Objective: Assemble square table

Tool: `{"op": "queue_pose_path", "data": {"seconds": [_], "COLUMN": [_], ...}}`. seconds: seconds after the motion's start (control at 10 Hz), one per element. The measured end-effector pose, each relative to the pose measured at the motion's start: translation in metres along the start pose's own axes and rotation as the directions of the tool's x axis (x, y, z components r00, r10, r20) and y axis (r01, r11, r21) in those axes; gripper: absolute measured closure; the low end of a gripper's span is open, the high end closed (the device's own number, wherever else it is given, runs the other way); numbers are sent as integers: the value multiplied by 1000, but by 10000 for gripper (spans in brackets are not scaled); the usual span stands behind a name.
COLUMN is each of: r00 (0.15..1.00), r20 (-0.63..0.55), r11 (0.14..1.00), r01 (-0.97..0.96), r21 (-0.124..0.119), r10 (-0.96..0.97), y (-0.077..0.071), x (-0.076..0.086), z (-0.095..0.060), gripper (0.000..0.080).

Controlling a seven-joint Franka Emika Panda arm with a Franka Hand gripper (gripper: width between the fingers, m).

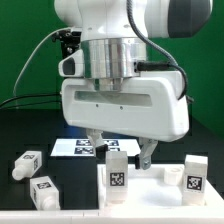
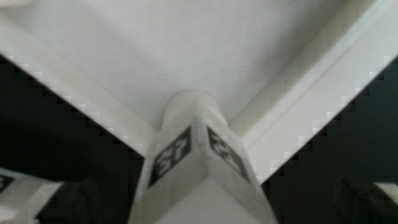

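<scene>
Green backdrop (image 1: 20,60) fills the exterior view's left behind a black bench (image 1: 15,125), where a first leg (image 1: 28,163) and a second leg (image 1: 44,190), both white, lie loose, each bearing black-and-white square tags. Mid-view, the marker board (image 1: 80,147) lies behind, partly blocked by the bulky white end effector (image 1: 122,150), its fingers spread open and clear of the upright leg (image 1: 117,172) between them, which stands on the white tabletop (image 1: 150,192). Rightmost, a fourth leg (image 1: 195,173) stands by the tabletop's edge, its tag facing the camera.
</scene>
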State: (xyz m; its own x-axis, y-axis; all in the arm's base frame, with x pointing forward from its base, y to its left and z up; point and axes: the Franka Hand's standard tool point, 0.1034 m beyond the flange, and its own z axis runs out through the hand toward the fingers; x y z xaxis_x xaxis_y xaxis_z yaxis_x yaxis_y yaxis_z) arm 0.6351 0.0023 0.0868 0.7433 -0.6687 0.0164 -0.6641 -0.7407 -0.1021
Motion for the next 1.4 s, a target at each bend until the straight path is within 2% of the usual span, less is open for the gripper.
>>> {"op": "queue_pose_path", "data": {"seconds": [0.1,0.2,0.4,0.5,0.6,0.7,0.8,0.9,1.1,1.2,1.4], "r00": [971,917,927,932,954,972,986,1000,968,905,681], "r20": [0,-6,-18,-18,-18,-17,-19,-23,-24,-8,48], "r11": [971,917,928,932,954,972,986,1000,968,905,680], "r01": [239,398,373,362,299,233,168,6,-249,-424,-732], "r21": [-9,-4,-5,-5,-1,0,-1,-1,-1,12,45], "r10": [-239,-398,-373,-362,-299,-233,-168,-6,249,424,730], "y": [0,-1,1,1,1,1,3,3,3,3,2], "x": [0,-2,-3,-2,-3,-3,-1,-2,-3,-1,-2], "z": [2,4,5,5,5,5,5,5,7,7,8], "gripper": [151,151,151,240,240,442,510,510,510,510,511]}}
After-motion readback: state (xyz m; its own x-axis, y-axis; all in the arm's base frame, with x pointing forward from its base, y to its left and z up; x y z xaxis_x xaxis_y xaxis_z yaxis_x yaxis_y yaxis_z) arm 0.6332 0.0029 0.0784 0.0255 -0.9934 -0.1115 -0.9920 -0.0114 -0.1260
